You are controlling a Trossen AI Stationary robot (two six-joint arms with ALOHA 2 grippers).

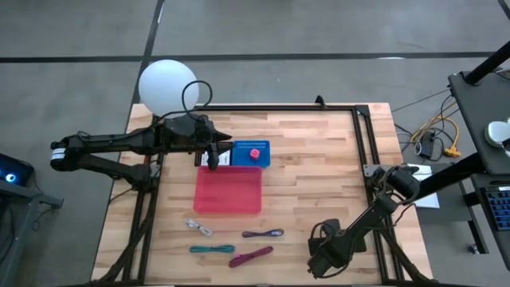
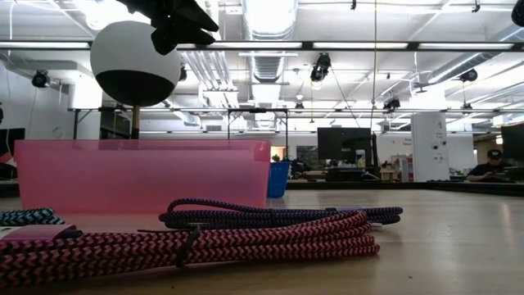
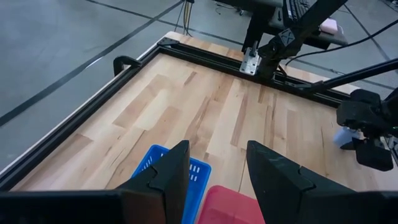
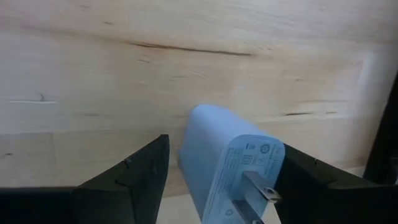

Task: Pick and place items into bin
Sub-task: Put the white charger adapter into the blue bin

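The pale grey-blue plastic plug-in charger block (image 4: 227, 165), one of the items to be binned, lies on the light wooden counter (image 1: 319, 151) directly between the two dark fingers of the right pincer (image 4: 221, 171), its metal prongs turned toward the wrist camera. The fingers stand wide apart, one on each side of the block, and no grip is made yet. In the high view this pincer (image 1: 323, 253) sits low at the counter's near right corner.

The step in hand is judged to be the grasp of this block. To do it well, the fingers are best kept level with the block's broad flanks and lowered until the pads reach past its rounded edge, so that it is squeezed across flat faces and not on the prongs. The closing should be centred, or the smooth shell is likely to be pushed sideways or to twist out.

The translucent pink plastic bin (image 1: 229, 190) stands well apart from the right pincer, toward the middle of the counter, so a clear lift is needed before the carry. The braided cords, purple (image 1: 263, 234), magenta (image 1: 250, 256) and teal (image 1: 211, 249), lie in front of the bin, to the left of the right pincer, and should be kept clear of.

The right arm is folded low, its forearm sloping down to the counter. The left pincer (image 1: 213, 155) is held open above the far edge of the bin, beside a blue perforated basket (image 1: 252, 153) holding a small pink cube (image 1: 254, 155).
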